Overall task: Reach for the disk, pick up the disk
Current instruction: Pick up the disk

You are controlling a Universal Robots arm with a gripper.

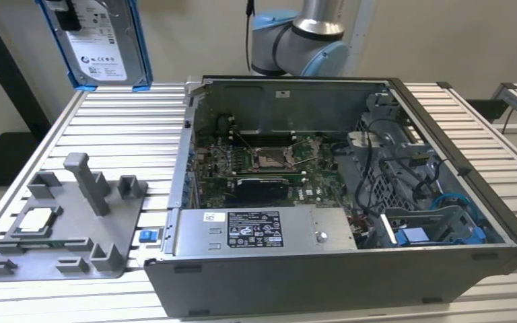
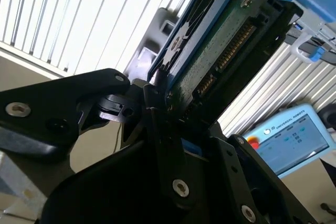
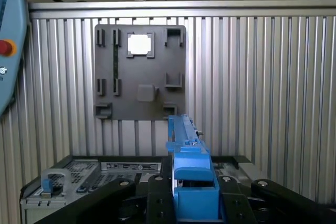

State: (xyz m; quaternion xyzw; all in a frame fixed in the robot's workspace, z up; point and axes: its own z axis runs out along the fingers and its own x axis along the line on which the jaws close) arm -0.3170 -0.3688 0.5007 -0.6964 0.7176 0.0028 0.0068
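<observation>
Clamping gripper (image 3: 191, 198) (image 2: 167, 103): closed on the disk, black fingers (image 2: 153, 121) pressed against its two flat faces in both wrist views.
Disk (image 1: 106, 46) (image 2: 215, 45) (image 3: 190, 171): held upright in the air, clear of the table, over the far corner at the exterior view's left; white label facing the exterior camera, blue bracket round the edges; green circuit-board face and connector row seen in the second wrist view; edge-on in the first wrist view.
Table (image 1: 474, 114): ribbed aluminium slats, bearing case and plate.
Computer case (image 1: 330, 282): side panel off, lying open side up mid-table; mainboard (image 1: 258, 161) inside, grey power-supply box (image 1: 258, 232) along the near wall, blue bay (image 1: 420, 235) in the near corner at the exterior view's right.
Fixture plate (image 1: 65, 232) (image 3: 139, 103): grey, flat on the table, beside the case at the exterior view's left, well apart from the disk.
Chip (image 1: 36, 219) (image 3: 139, 44): small, square, white-topped, seated in a pocket of the plate.
Arm (image 1: 299, 40): grey-and-blue joint behind the case's far wall.
Pendant (image 2: 289, 140) (image 3: 8, 51): light blue, beyond the table's edge.
</observation>
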